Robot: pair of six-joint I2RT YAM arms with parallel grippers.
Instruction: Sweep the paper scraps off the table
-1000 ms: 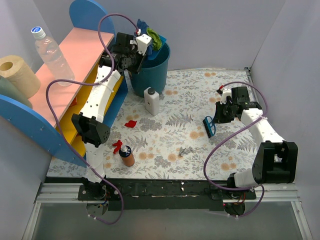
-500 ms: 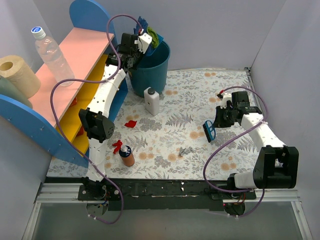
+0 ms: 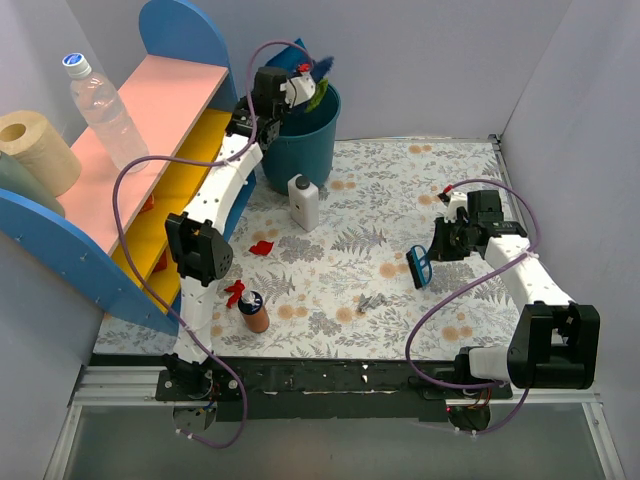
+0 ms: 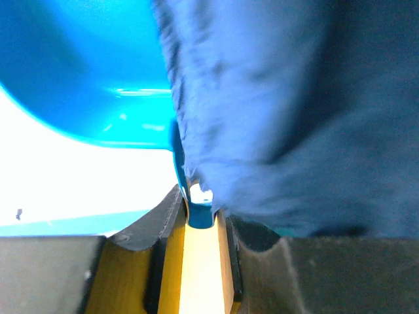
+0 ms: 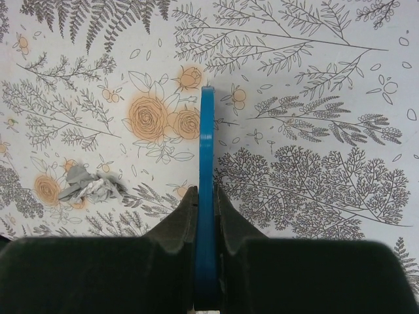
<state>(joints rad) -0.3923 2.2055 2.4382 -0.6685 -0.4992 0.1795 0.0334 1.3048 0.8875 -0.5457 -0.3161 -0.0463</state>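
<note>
The table (image 3: 400,180) has a fern-and-flower cover. Paper scraps lie on it: two red wads (image 3: 262,247) (image 3: 235,292) and a silver-grey wad (image 3: 368,300), also in the right wrist view (image 5: 88,188). Green and blue scraps (image 3: 318,85) are dropping off the dustpan into the blue bin (image 3: 300,145). My left gripper (image 3: 298,80) is shut on the blue dustpan's handle (image 4: 198,212) and holds it over the bin's rim. A blurred dark blue mass (image 4: 294,118) fills that view. My right gripper (image 3: 436,250) is shut on the blue hand brush (image 3: 419,266) (image 5: 207,144), right of the grey wad.
A white bottle (image 3: 303,201) stands in front of the bin. A small orange bottle (image 3: 255,312) stands beside the near red wad. The pink-and-yellow shelf unit (image 3: 150,130) lines the left side with a water bottle (image 3: 100,100) and a paper roll (image 3: 35,150).
My left arm has turned the dustpan above the bin. My right gripper has moved the brush slightly towards the near edge.
</note>
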